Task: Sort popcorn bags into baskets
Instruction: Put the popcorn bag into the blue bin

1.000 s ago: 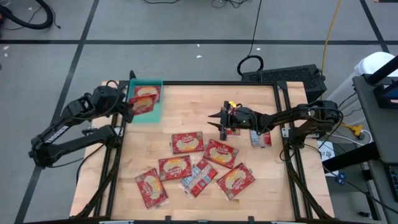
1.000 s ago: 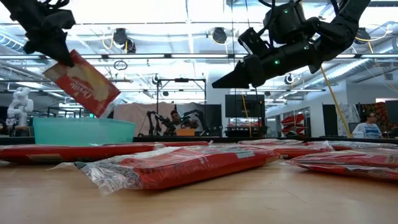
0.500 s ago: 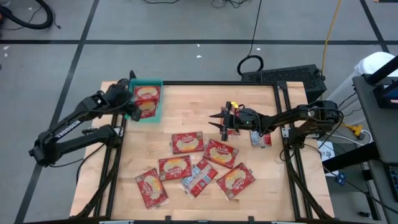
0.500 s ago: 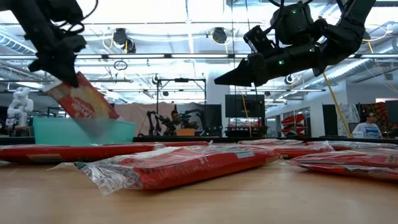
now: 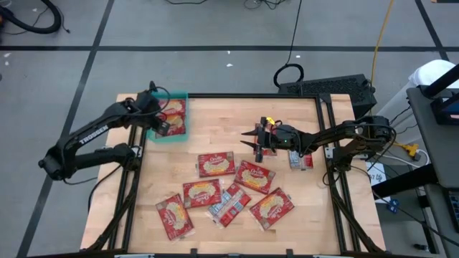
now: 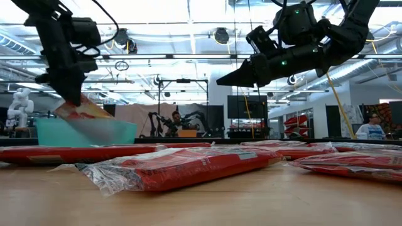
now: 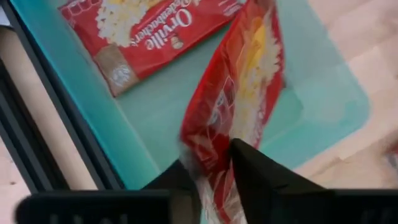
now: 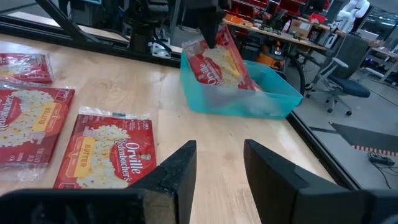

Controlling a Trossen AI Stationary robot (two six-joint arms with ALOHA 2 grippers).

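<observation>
A teal basket (image 5: 168,137) stands at the table's far left corner with one red popcorn bag (image 5: 171,107) lying flat in it. My left gripper (image 5: 161,123) hangs over the basket, opening to let go of a second popcorn bag (image 7: 239,106), whose lower part is down inside the basket walls (image 6: 81,133). My right gripper (image 5: 251,143) hovers open and level above the table's middle right, nothing between its fingers (image 8: 180,165). Several more bags lie flat on the near half of the table (image 5: 215,165). My left gripper is letting go of the bag's crinkled upper end (image 7: 211,186) between its two fingers. The fingers come from above, pointing steeply down. The bag hangs below them, tilted, its lower end (image 8: 233,78) inside the basket next to the flat bag (image 7: 149,31). Whether that end touches the basket floor, I cannot tell.
Red bags (image 5: 254,175), (image 5: 201,192), (image 5: 174,215), (image 5: 271,208) and a silvery one (image 5: 229,204) cover the table's near middle. Another bag (image 5: 300,159) lies under the right arm. Black frame rails (image 5: 129,186) run along the table's left and right sides.
My left gripper has come down, tipping steeper. The bag it carried, which hung clear above the basket, now has its lower part inside it. My right arm has kept still.
</observation>
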